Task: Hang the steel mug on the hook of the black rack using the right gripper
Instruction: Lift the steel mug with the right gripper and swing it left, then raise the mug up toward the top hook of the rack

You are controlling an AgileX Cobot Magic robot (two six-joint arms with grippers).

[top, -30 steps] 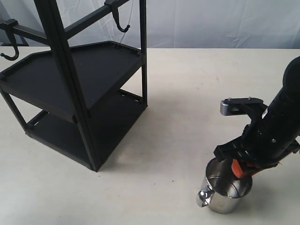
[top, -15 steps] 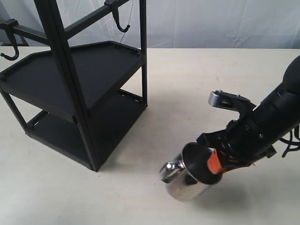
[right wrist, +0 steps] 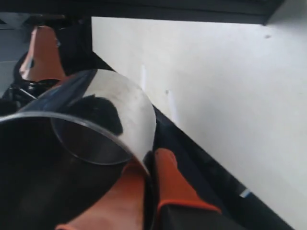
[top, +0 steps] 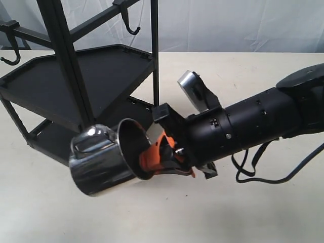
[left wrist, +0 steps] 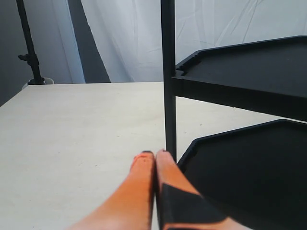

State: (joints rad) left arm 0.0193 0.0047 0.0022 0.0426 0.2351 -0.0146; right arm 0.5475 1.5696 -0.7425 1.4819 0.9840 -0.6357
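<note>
The steel mug (top: 104, 161) hangs tipped on its side above the worktop (top: 212, 81), in front of the black rack (top: 76, 96), handle uppermost. The right end effector (top: 159, 158) pinches its rim, one orange pad (right wrist: 175, 184) outside, the other partly hidden inside. A hook (top: 129, 21) shows on the crossbar, well above. The left end effector (left wrist: 154, 160), pads pressed together and empty, sits beside a rack post.
</note>
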